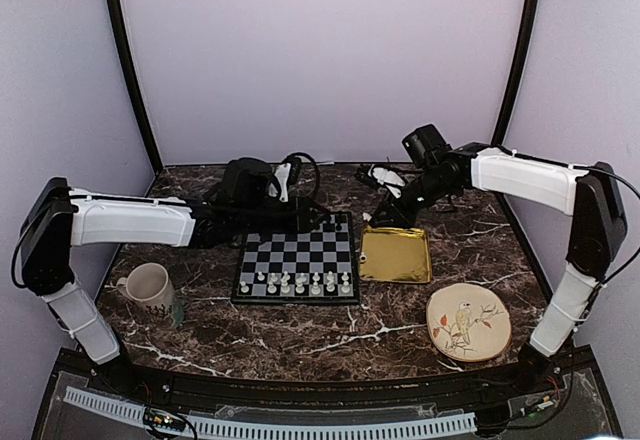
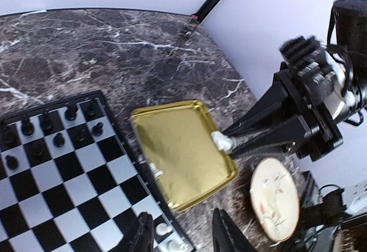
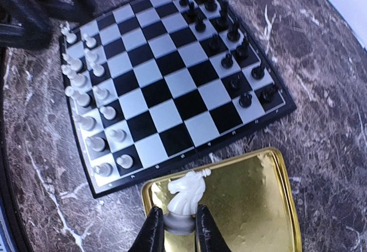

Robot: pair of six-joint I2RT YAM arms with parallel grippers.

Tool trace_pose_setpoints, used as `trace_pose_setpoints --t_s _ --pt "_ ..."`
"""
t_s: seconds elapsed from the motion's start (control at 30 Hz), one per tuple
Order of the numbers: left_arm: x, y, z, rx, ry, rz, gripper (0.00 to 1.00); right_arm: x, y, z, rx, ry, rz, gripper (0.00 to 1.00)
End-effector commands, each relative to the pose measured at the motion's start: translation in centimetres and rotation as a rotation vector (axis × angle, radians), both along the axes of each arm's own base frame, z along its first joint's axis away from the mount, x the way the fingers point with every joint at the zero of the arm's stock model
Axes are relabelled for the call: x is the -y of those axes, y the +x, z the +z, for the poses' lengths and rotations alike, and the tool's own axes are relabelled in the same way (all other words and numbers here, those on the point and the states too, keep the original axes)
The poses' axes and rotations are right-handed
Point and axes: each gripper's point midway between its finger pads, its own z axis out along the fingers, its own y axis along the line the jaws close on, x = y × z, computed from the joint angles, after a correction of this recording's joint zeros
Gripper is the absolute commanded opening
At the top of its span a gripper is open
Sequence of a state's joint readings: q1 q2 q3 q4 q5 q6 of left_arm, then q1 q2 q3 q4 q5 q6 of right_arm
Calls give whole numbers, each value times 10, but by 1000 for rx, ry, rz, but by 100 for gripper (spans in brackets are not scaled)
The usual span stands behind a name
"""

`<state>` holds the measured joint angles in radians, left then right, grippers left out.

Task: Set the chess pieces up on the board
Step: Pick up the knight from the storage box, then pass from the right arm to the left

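The dark marbled surface (image 1: 300,345) carries everything. The board (image 1: 297,257) lies in the middle of it, with the gold tray (image 1: 395,260) just beside it on my right and a painted plate (image 1: 468,322) and a mug (image 1: 148,285) nearer my bases. On the board the black pieces (image 3: 229,31) fill the far rows and the white pieces (image 1: 300,282) stand in the two near rows. My right pincer (image 3: 175,229) is clamped on the round base of a white knight (image 3: 186,197) over the tray, near the edge beside the board. My left pincer (image 2: 183,235) hangs over the board's corner with its fingers apart and nothing between them. I judge the knight to be feather-light, stiff, smooth plastic. It should slip or twist easily if pinched on the carved head, so the base or the collar just above it is the place to hold, with gentle pressure and the piece kept upright. The overhead view gives me the whole layout, but the knight is only a small white shape there at my right fingertips. My right wrist view shows the grip and the horse's head plainly. My left wrist view shows that grip from the side, plus a small pale bit (image 2: 153,170) lying at the tray's board-side edge, too small to name. None of the views tells me whether the knight's base is clear of the tray.
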<state>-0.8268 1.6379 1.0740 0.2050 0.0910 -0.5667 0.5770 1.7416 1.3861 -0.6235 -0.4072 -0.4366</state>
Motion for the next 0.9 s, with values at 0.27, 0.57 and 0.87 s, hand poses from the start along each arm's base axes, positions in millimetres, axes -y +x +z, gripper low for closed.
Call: trace_pose_setpoints --t_s 0.27,0.57,0.87 --pt "52 12 43 -191 -470 -174 33 -25 -21 45 13 220 121 11" --pt "70 15 33 -280 -545 -210 31 -29 -21 40 5 205 123 11" --pt "86 9 24 -329 -539 -252 26 -32 -19 37 0 192 119 11"
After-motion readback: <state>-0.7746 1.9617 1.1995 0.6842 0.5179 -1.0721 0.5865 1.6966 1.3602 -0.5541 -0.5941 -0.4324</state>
